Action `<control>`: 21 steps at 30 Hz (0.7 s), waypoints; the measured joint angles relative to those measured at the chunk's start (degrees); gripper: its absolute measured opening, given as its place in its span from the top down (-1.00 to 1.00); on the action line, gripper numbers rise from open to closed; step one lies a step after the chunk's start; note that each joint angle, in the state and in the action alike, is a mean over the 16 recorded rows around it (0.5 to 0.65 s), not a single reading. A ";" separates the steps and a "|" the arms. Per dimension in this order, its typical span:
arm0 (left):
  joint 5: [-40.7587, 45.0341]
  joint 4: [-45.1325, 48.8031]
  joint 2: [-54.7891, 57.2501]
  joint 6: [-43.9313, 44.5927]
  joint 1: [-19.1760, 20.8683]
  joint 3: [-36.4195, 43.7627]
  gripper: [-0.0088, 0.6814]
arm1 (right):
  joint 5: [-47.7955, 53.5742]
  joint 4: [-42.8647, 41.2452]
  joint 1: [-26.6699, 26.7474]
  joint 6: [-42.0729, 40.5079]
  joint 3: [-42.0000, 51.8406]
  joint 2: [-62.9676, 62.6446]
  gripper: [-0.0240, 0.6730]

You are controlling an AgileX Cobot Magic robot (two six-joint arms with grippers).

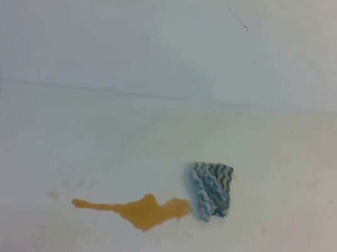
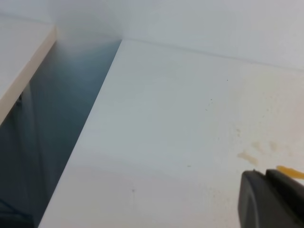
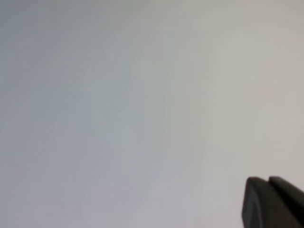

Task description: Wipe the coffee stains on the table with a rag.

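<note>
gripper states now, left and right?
Left tool: looks closed, holding nothing.
Right tool: closed, holding nothing.

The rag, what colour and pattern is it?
The rag has blue-and-white wavy zigzag stripes, best seen in the exterior high view.
</note>
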 joint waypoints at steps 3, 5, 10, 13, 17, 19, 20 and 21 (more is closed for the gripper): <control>0.00 0.00 0.00 0.00 0.00 0.00 0.97 | 6.18 -0.16 0.00 -0.31 -4.50 0.63 0.94; 0.00 0.00 0.00 0.00 0.00 0.00 0.97 | 11.04 -0.21 0.00 -0.50 -7.73 1.56 0.94; 0.00 0.00 0.00 0.00 0.00 0.00 0.97 | 25.34 0.40 0.00 0.30 -15.84 6.22 0.94; 0.00 0.00 0.00 0.00 0.00 0.00 0.97 | 33.97 1.13 0.00 1.81 -20.04 10.71 0.94; 0.00 0.00 0.00 0.00 0.00 0.00 0.97 | 42.74 2.12 0.00 3.28 -24.14 17.74 0.94; 0.00 0.00 -0.01 0.00 0.00 0.00 0.97 | 45.78 2.90 0.00 3.97 -25.55 21.12 0.94; 0.00 0.00 -0.01 0.00 0.00 0.00 0.97 | 47.08 3.47 0.00 4.30 -26.12 22.70 0.94; 0.00 0.00 -0.02 0.00 0.00 0.00 0.97 | 48.13 4.15 0.00 4.63 -26.59 24.18 0.94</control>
